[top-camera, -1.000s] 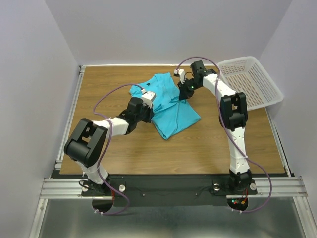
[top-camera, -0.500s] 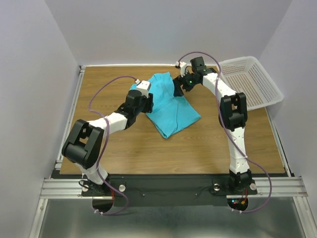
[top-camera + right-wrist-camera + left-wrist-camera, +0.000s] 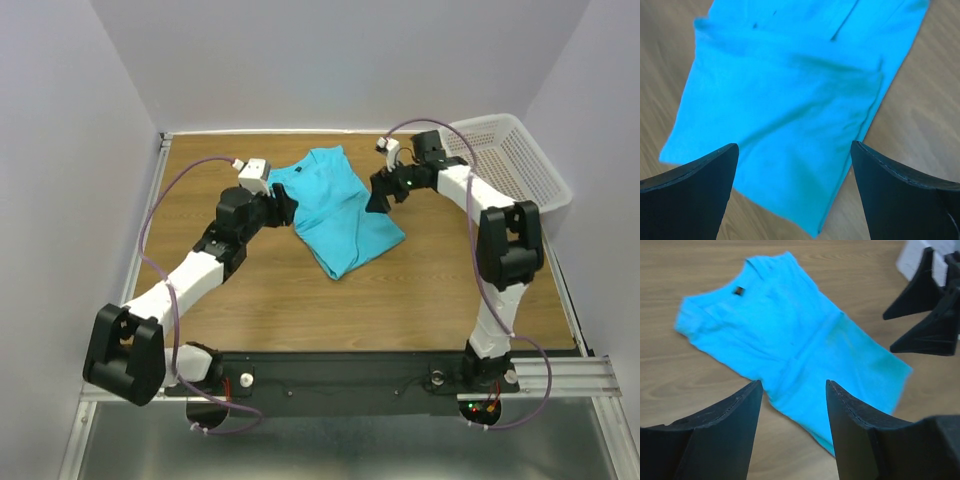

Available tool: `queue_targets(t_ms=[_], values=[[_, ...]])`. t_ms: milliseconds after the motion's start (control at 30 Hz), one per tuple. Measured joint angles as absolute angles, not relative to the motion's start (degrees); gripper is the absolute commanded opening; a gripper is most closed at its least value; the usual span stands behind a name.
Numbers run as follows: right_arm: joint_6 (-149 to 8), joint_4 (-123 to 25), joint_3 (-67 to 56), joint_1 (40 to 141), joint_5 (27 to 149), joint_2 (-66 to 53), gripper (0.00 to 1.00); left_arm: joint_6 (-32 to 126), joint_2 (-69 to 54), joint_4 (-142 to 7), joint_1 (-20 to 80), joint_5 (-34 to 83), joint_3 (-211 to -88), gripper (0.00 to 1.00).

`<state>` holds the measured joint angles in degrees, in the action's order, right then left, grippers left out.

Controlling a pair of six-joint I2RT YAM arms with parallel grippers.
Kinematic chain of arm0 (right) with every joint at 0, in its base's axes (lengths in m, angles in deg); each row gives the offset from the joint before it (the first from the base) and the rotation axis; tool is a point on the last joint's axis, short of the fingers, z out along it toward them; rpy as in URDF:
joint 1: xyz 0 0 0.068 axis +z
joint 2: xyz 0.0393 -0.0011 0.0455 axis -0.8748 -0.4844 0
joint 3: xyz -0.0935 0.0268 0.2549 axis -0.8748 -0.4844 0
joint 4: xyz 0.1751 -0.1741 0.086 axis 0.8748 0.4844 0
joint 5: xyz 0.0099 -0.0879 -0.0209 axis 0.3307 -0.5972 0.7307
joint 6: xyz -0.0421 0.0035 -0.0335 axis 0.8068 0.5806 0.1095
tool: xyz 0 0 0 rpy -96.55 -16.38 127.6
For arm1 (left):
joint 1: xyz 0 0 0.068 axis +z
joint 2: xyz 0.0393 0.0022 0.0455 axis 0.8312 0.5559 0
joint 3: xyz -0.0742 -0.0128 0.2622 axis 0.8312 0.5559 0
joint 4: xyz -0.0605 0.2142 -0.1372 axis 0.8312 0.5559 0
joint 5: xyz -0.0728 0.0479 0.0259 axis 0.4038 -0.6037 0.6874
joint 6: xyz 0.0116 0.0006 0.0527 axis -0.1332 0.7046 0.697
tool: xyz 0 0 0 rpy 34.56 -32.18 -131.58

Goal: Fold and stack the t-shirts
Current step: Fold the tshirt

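Turquoise t-shirt (image 3: pixel 335 205) lies flat and partly folded on the wooden desk (image 3: pixel 400 290), a little far of centre. Just beside its left edge hangs the left pincer (image 3: pixel 284 204), by its right edge the right pincer (image 3: pixel 380 193). Both are released, fingers spread, grasping nothing.

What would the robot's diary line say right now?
t-shirt: partly folded, flat on table | left gripper: open, empty | right gripper: open, empty
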<state>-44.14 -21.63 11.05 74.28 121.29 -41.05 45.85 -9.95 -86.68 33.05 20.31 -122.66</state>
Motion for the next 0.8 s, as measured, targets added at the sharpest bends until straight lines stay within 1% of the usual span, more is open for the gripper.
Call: queue_targets(t_ms=[67, 100, 133, 233, 300, 400, 500, 600, 800], values=[[-39.0, -21.5, 4.8, 73.7, 122.1, -36.2, 1.00, 41.9, -13.4, -86.9, 33.0, 25.0, -117.8, 0.65], [-35.4, -22.2, 0.8, 73.6, 122.7, -33.3, 1.00, 39.8, -14.4, -86.7, 32.9, 26.9, -115.7, 0.62], [-30.7, -22.5, -5.2, 73.6, 123.2, -28.9, 1.00, 37.2, -15.2, -86.7, 32.7, 29.0, -112.9, 0.61], [-18.3, -21.6, -15.2, 73.6, 124.2, -21.5, 0.99, 31.5, -16.0, -86.5, 32.0, 32.4, -106.8, 0.59], [-9.2, -20.2, -20.6, 73.8, 124.8, -17.3, 0.95, 27.8, -16.2, -85.9, 31.0, 33.3, -103.4, 0.57], [-1.0, -18.6, -21.8, 73.9, 125.2, -17.1, 0.90, 24.3, -16.4, -85.6, 30.1, 33.1, -101.5, 0.57], [1.9, -18.2, -20.8, 73.8, 125.7, -19.4, 0.84, 22.7, -15.9, -86.5, 30.1, 30.6, -101.8, 0.55], [1.9, -18.2, -19.2, 73.8, 126.4, -21.5, 0.80, 22.1, -11.5, -86.9, 30.4, 27.3, -105.4, 0.53], [0.1, -18.2, -18.1, 73.8, 127.8, -21.9, 0.73, 23.6, 1.8, -87.6, 32.7, 22.8, -117.4, 0.49]])
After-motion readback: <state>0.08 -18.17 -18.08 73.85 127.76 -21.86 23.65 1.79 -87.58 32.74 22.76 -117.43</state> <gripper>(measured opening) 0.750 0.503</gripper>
